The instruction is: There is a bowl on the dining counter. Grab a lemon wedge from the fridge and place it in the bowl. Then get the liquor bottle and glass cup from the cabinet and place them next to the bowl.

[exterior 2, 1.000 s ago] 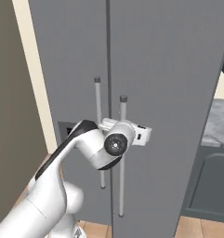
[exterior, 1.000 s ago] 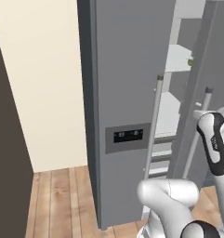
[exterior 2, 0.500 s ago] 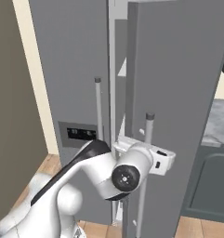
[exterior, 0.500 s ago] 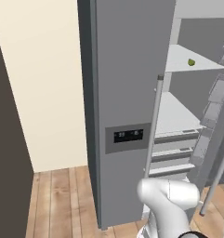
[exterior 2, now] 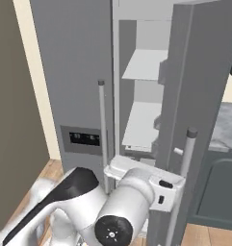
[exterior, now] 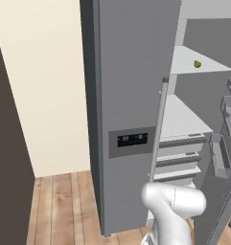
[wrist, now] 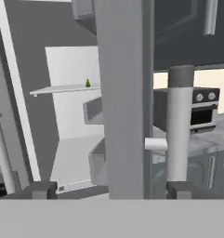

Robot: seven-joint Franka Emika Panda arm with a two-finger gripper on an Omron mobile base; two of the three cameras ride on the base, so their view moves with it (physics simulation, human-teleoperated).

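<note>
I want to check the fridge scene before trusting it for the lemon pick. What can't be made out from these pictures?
- The lemon wedge, left base view: a tiny green speck on the upper shelf, too small to tell its shape.
- The fridge interior, hand view: its right part is hidden behind the open door's edge.
- The lower drawers, left base view: partly covered by the robot's arm.
</note>
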